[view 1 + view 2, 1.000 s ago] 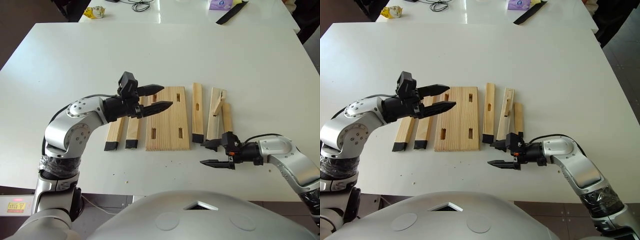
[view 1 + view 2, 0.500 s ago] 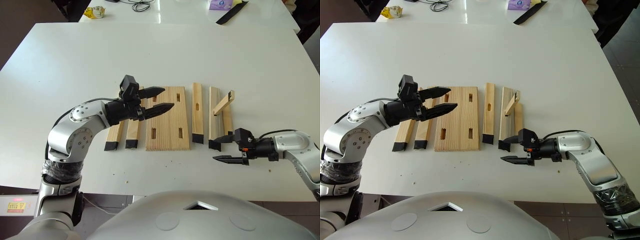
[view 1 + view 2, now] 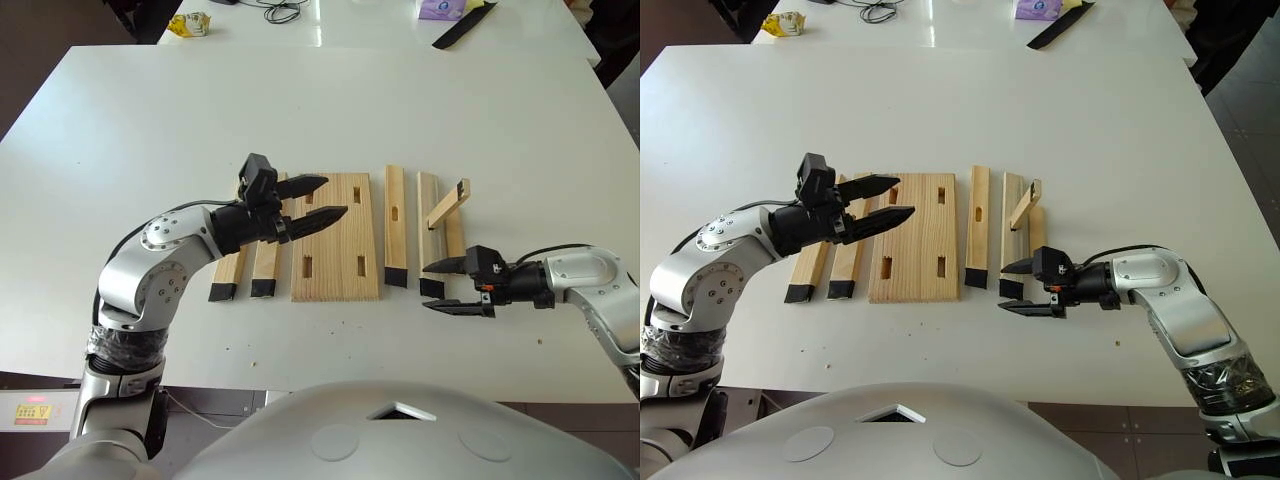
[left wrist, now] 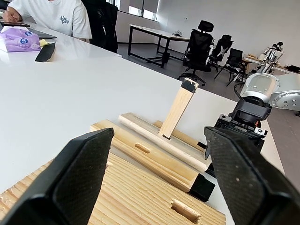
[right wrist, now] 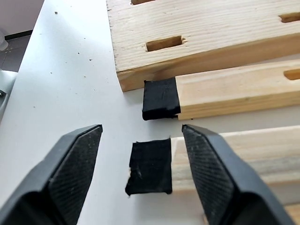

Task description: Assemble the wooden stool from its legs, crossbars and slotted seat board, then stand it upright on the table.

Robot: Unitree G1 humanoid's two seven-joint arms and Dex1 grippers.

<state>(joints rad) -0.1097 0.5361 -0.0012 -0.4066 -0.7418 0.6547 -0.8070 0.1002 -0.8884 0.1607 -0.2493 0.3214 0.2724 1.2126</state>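
Four slots show in the slotted seat board (image 3: 335,235), which lies flat in the middle of the white counter (image 3: 150,120). At its 9 o'clock side two black-footed legs (image 3: 266,262) lie side by side. At its 3 o'clock side lies a third leg (image 3: 396,225) and, just beyond it, a fourth leg (image 3: 430,230), from which a short crossbar (image 3: 447,205) sticks up, tilted toward 1 o'clock. A plain stick (image 3: 456,240) lies along that leg's far side. The left arm is bent sharply at the elbow, its forearm running roughly level toward 3 o'clock. The left claw (image 3: 336,194) hovers above the board's 10 o'clock corner, fingers spread and holding nothing. The right arm comes in from 4 o'clock with the elbow out and the forearm low over the counter, pointing toward 9 o'clock. The right claw (image 3: 427,288) is spread wide and empty, lined up on the fourth leg's black foot (image 5: 150,167), which sits in the gap between its two fingers without clear contact.
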